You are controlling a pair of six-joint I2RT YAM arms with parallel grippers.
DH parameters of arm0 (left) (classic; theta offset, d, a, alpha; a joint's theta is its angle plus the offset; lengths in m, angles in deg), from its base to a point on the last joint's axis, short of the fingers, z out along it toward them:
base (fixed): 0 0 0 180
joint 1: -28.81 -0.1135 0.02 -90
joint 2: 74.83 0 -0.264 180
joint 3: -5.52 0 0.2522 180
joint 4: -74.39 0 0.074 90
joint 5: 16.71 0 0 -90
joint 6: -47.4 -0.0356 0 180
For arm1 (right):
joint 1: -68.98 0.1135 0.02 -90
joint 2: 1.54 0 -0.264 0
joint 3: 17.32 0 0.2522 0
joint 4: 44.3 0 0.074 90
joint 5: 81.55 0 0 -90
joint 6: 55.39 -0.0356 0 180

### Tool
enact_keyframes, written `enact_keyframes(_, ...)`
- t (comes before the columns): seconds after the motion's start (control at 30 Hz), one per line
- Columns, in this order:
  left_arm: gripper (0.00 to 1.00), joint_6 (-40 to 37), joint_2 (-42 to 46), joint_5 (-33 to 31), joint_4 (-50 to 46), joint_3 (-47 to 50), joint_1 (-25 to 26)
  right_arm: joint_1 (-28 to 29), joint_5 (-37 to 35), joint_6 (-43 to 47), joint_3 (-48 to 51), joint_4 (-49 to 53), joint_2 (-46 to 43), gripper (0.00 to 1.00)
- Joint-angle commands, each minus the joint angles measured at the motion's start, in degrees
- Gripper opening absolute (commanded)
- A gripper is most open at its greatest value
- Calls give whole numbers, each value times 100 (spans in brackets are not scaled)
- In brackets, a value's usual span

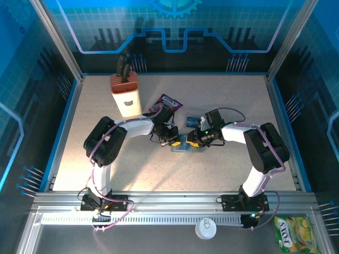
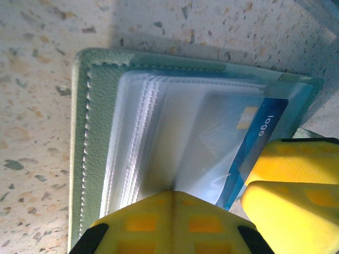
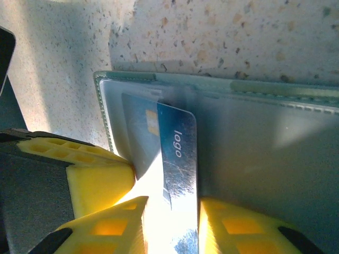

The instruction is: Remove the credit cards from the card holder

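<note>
Top view: the holder (image 1: 186, 146) lay mid-table with a blue item close behind it, the packet (image 1: 167, 103) well behind it. Left wrist: my left claw (image 2: 172, 203), shut, pressed on the holder's near edge. Right wrist: my right claw (image 3: 172, 217) was still part open around the blue card (image 3: 177, 148), which was partly out. Next, I judged, came a pinch and a straight pull along the sleeve.
</note>
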Motion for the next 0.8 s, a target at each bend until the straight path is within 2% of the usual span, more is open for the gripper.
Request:
enact_keyframes(0.0,0,83,-164,-37,-295,13,-29,-67,174,-50,112,-127,63,29)
enact_keyframes(0.5,0,89,-171,-39,-297,13,-36,-93,84,-56,344,-252,-90,13)
enact_keyframes(0.77,0,85,-164,-53,-315,6,-32,-246,14,-9,520,-260,-244,12)
